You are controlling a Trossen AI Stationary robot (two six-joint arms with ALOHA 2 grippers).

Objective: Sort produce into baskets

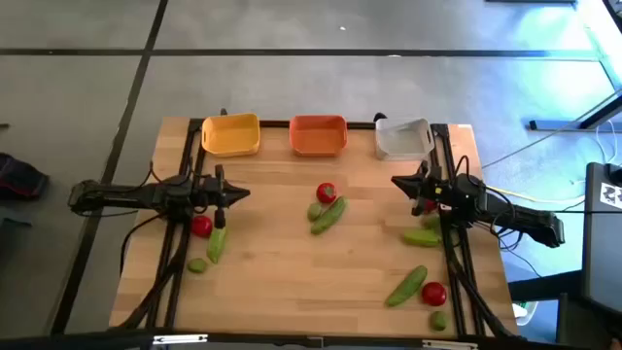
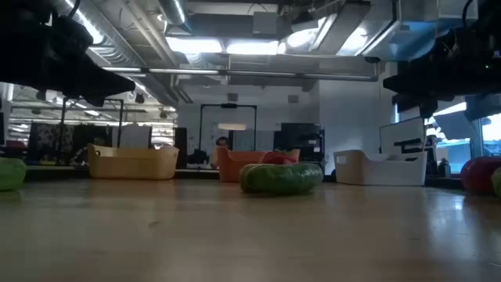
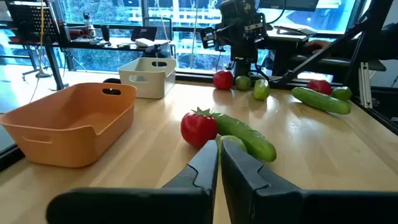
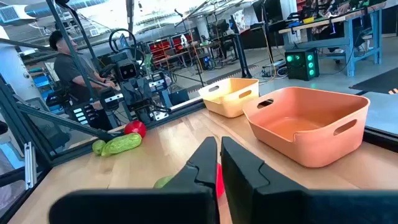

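Three baskets stand along the far edge: yellow point(image 1: 230, 134), orange point(image 1: 319, 135), white point(image 1: 402, 139). A tomato point(image 1: 327, 192), a lime point(image 1: 315, 210) and a cucumber point(image 1: 330, 215) lie on the table's middle. My left gripper point(image 1: 243, 193) is shut and empty, hovering left of them; its wrist view shows that tomato point(image 3: 199, 129) and cucumber point(image 3: 249, 137) just ahead of the fingertips. My right gripper point(image 1: 397, 182) is shut and empty, hovering in front of the white basket. More produce lies under each arm.
A tomato point(image 1: 201, 226), a cucumber point(image 1: 216, 243) and a lime point(image 1: 197, 264) lie at the left. At the right lie a cucumber point(image 1: 421, 236), another cucumber point(image 1: 406, 286), a tomato point(image 1: 433, 292) and a lime point(image 1: 438, 318). A person point(image 4: 68, 59) sits beyond the table.
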